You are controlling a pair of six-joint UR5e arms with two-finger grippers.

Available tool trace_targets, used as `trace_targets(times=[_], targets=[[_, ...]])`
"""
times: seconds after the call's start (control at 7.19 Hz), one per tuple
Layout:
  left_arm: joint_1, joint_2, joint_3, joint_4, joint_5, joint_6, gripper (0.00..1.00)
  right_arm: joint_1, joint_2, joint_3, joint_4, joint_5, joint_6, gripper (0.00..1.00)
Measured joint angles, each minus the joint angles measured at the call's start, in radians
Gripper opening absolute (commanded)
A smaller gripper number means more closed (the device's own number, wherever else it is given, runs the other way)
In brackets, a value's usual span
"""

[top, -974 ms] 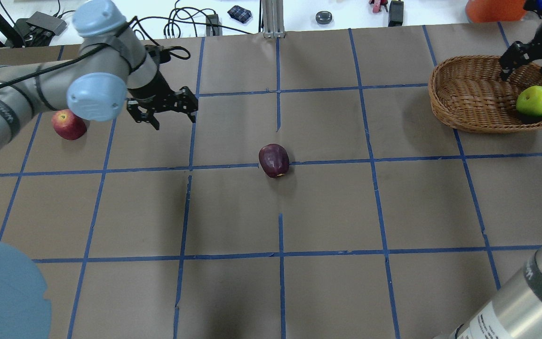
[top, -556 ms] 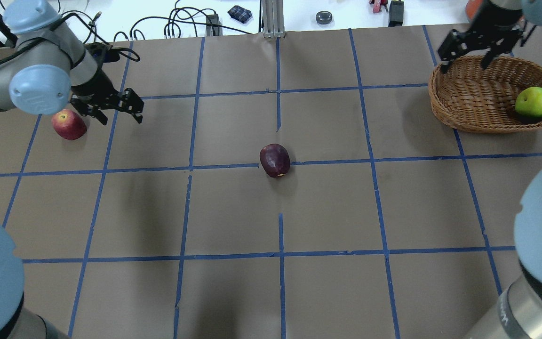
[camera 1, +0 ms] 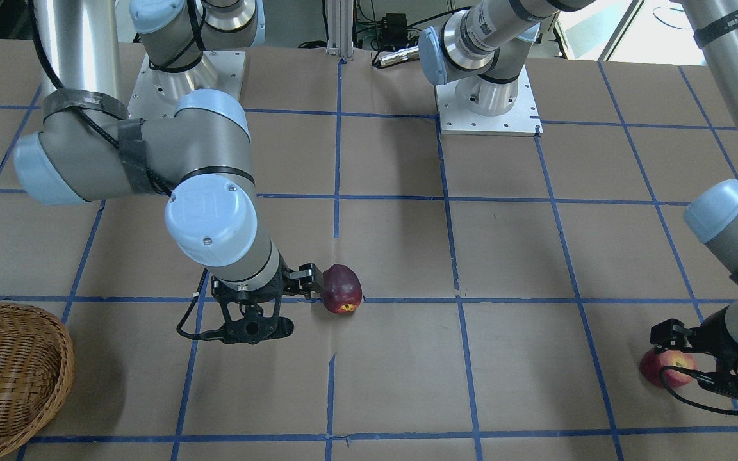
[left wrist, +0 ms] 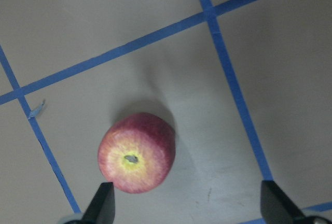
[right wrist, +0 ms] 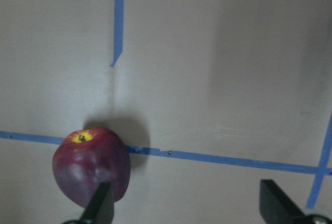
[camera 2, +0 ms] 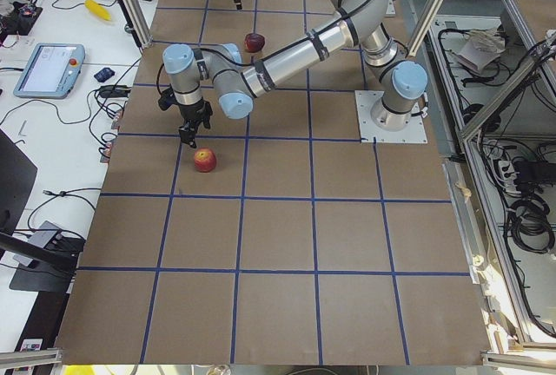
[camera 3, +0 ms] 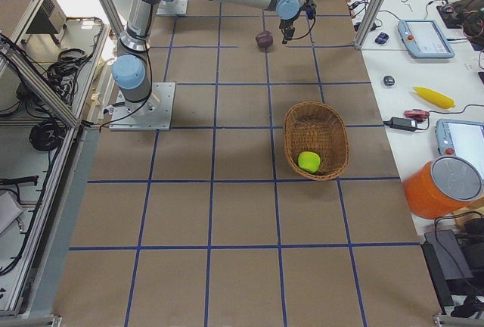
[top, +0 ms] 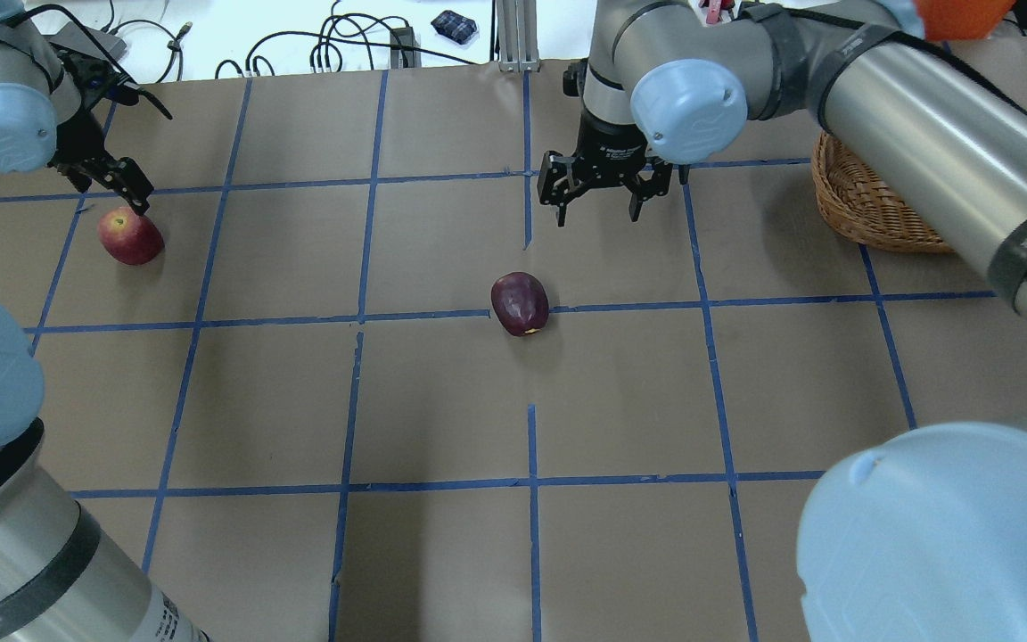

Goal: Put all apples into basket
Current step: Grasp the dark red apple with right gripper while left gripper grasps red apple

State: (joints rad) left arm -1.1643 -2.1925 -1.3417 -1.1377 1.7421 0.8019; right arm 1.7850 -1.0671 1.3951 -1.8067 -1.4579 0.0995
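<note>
Hovering both grippers wide open, empty, so we judge fingers can straddle fruit. Left gripper (left wrist: 189, 208) over red apple (top: 130, 235) near table's (top: 442, 553) far-left corner; right gripper (top: 598, 203) just beyond maroon apple (top: 520, 303), mid-table. Green apple (camera 3: 308, 162) already in basket (camera 3: 291, 134) at far-right edge. Nothing crowds either apple; left's carry spans whole table.

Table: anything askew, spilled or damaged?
Nothing stands out. The dark maroon-red apple lies on its side across a blue tape line. The red apple with a yellowish stem end sits stem-up. The lime-green apple rests inside the woven tan wicker basket. No spills or damage are visible.
</note>
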Motion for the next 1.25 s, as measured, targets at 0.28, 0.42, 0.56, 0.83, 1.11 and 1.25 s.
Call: trace_targets(times=[0.28,0.42,0.56,0.83,1.11,1.25], targets=[[0.025,-0.038,0.003,0.013,0.002,0.053,1.00,0.064,0.014,0.028,-0.048,0.045,0.013,1.00],[0.028,-0.047,-0.002,0.009,-0.002,0.055,1.00,0.106,0.027,0.041,-0.062,0.055,0.026,1.00],[0.029,-0.052,-0.005,0.004,-0.003,0.056,1.00,0.131,0.046,0.057,-0.095,0.054,0.037,1.00],[0.029,-0.070,-0.006,0.006,-0.002,0.060,1.00,0.148,0.087,0.101,-0.215,0.048,0.044,1.00],[0.029,-0.091,-0.005,0.010,-0.001,0.056,0.67,0.149,0.103,0.131,-0.267,0.013,0.041,0.77],[0.029,-0.096,-0.005,0.010,-0.001,0.056,0.37,0.148,0.109,0.150,-0.280,-0.017,0.039,0.25]])
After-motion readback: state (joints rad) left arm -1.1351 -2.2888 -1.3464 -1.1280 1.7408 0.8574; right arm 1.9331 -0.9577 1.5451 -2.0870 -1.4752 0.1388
